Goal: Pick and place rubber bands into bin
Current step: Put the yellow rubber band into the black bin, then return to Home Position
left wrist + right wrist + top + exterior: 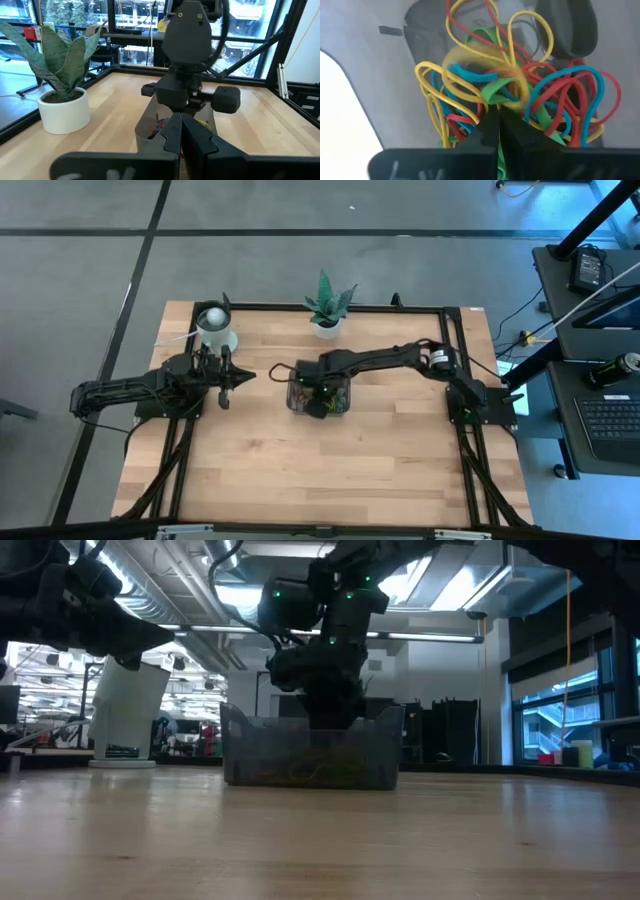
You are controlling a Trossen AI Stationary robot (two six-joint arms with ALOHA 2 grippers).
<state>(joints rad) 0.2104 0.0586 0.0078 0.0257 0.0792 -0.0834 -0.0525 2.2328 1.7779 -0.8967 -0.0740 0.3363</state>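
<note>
The bin (pixel 296 402) is a dark grey translucent tray at the table's middle; it also shows in the low view (pixel 245 750). Rubber bands (pixel 470 85) in yellow, red, blue and green form a tangle inside it. My right gripper (pixel 320 402) reaches down into the bin, and its fingers (pixel 497 122) are shut at the tangle. My left gripper (pixel 238 377) is shut and hovers to the left of the bin, pointing at it; its wrist view shows its closed fingertips (pixel 181 127) with the bin (pixel 145 132) beyond. My right gripper pinches the tangle of rubber bands between its two fingers, at a green band (pixel 496 96) in the clump's middle. It comes from above, pointing down into the bin. Several loops fan out around the fingertips, over the bin's floor (pixel 390 55). I cannot tell whether the clump is lifted.
A potted plant (pixel 328 305) stands behind the bin near the far edge, seen too in the left wrist view (pixel 62 95). A white lamp sits at the far left, close to my left arm. Bare wood stretches toward the near edge (pixel 320 470).
</note>
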